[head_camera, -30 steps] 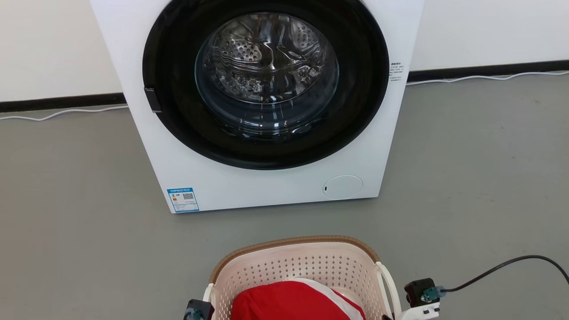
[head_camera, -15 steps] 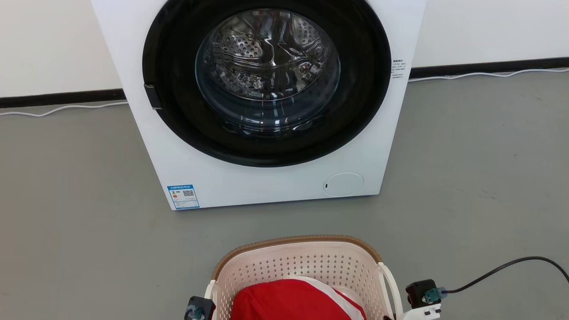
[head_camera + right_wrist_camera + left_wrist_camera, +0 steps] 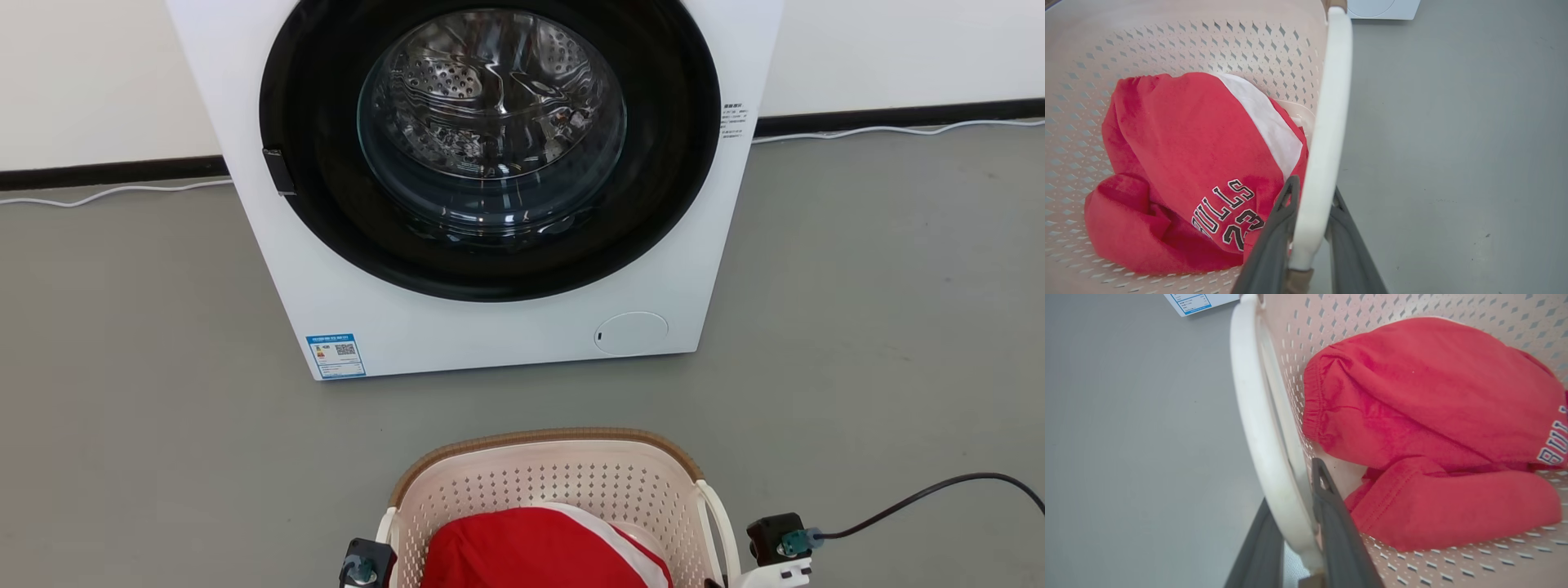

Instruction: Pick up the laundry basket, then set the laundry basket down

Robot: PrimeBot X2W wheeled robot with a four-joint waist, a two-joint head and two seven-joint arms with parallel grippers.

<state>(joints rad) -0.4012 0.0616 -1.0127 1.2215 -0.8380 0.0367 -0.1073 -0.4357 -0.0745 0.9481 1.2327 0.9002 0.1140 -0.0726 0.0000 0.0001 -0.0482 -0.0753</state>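
The robot is holding the laundry basket [image 3: 547,482] by both sides, right in front of itself and a short way out from the washing machine [image 3: 506,327]. The left gripper [image 3: 1292,486] is pinching the left handle [image 3: 1253,416], one dark finger outside the white loop and one inside against the holed wall. The right gripper [image 3: 1312,185] is doing the same on the right handle [image 3: 1331,102]. Both pairs of fingers are closed down narrow on the plastic.

I cannot tell whether the basket's bottom is touching the floor [image 3: 857,327], since it is hidden below the rim. To me this looks like the carrying part, with the setting down yet to be done. That will call for both arms lowering together so the basket is staying level, then the fingers spreading and backing off the handles.

A red shirt [image 3: 1180,139] with white panels is lying bunched in the basket, adding a little weight. The washing machine door is standing shut ahead, so going forward is limited. A black cable [image 3: 939,482] is trailing across the floor from the right wrist and could snag. A white cord [image 3: 857,131] is running along the wall, well apart.
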